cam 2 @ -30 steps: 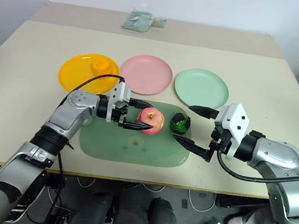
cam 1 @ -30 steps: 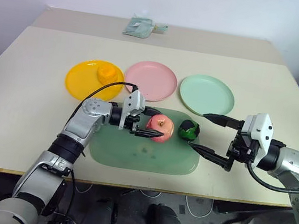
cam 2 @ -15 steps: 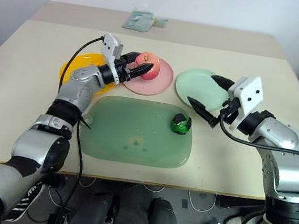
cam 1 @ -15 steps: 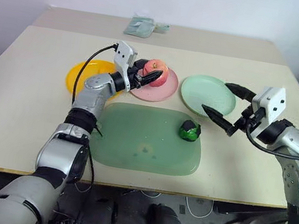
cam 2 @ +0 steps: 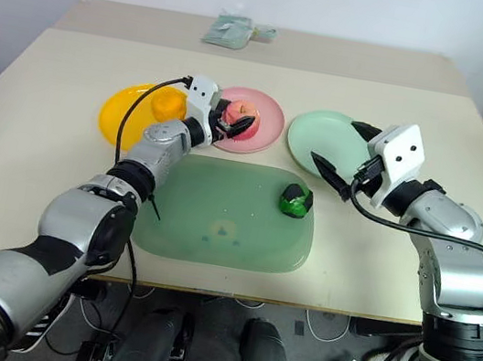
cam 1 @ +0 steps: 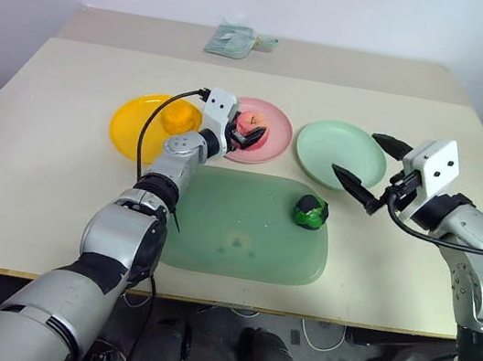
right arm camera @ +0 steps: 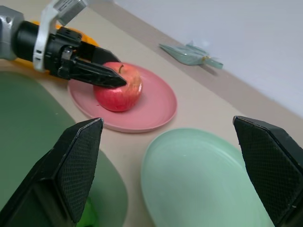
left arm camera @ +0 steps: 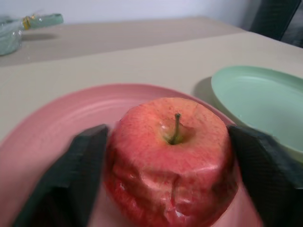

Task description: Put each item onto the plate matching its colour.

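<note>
The pink-red apple [left arm camera: 173, 156] sits upright on the pink plate [cam 1: 270, 146]. My left gripper [cam 1: 243, 132] is open around it, one black finger [left arm camera: 71, 179] on each side. The orange-yellow fruit [cam 1: 176, 118] lies on the yellow plate [cam 1: 134, 130]. The dark green fruit [cam 1: 310, 212] rests at the right end of the green mat [cam 1: 232, 235]. My right gripper [cam 1: 367, 164] hangs open and holds nothing, over the right edge of the mint green plate [cam 1: 335, 150], which is bare.
A pale green packet [cam 1: 230, 42] lies at the back of the table. The three plates stand in a row behind the mat. The table's front edge [cam 1: 202, 302] runs just below the mat.
My left gripper carried the apple from the mat to the pink plate, set it down and opened. My right gripper rose from beside the mat to the mint plate's edge.
</note>
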